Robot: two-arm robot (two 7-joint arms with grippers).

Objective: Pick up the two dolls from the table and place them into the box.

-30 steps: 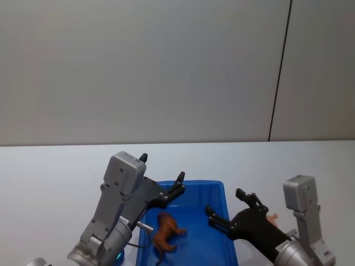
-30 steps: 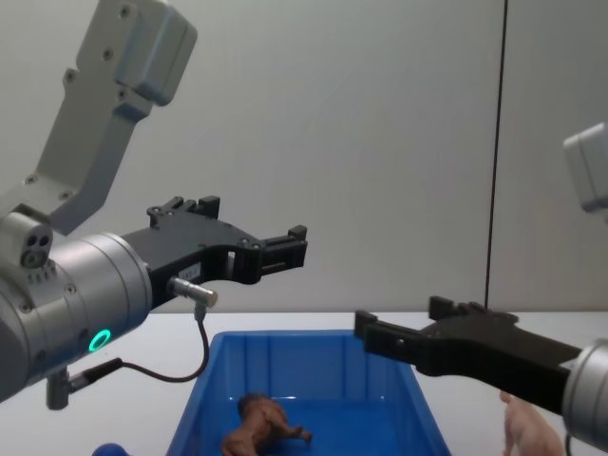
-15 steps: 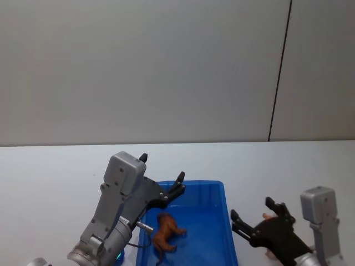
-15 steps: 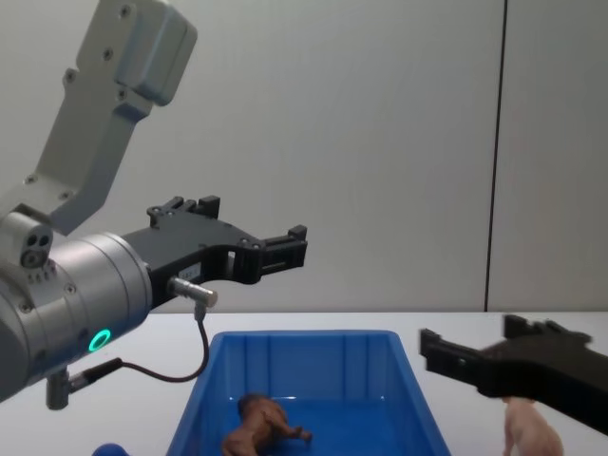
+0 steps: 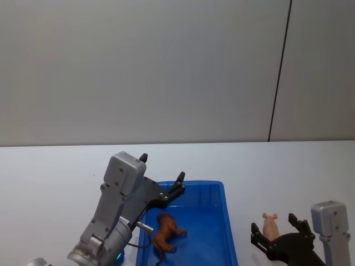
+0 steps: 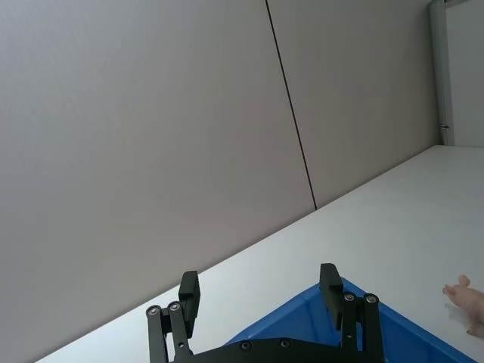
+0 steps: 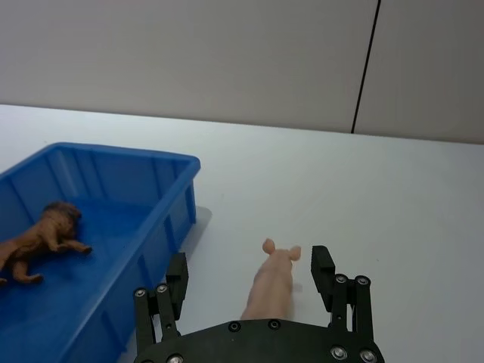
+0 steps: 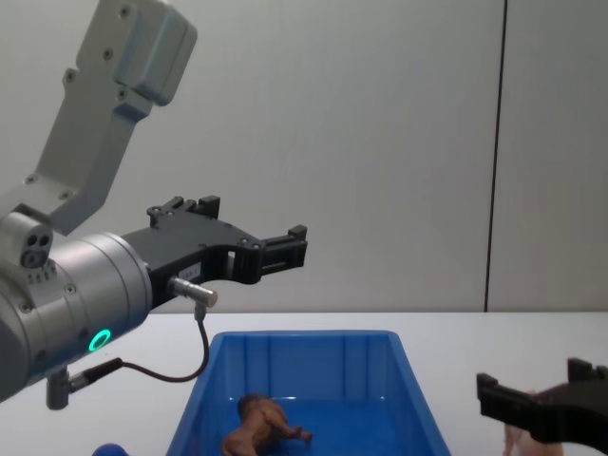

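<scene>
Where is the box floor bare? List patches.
Free: box floor between the brown doll and the wall facing the pig, and beyond the doll to the far wall. Crowded: the box's left, around the doll, under the left gripper. The right gripper brackets the pig.

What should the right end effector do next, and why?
Probably close on the pink pig. The open right end effector has a finger on each side of it as it stands on the table beside the box, where the brown doll already lies. The left end effector hovers open above the box.
</scene>
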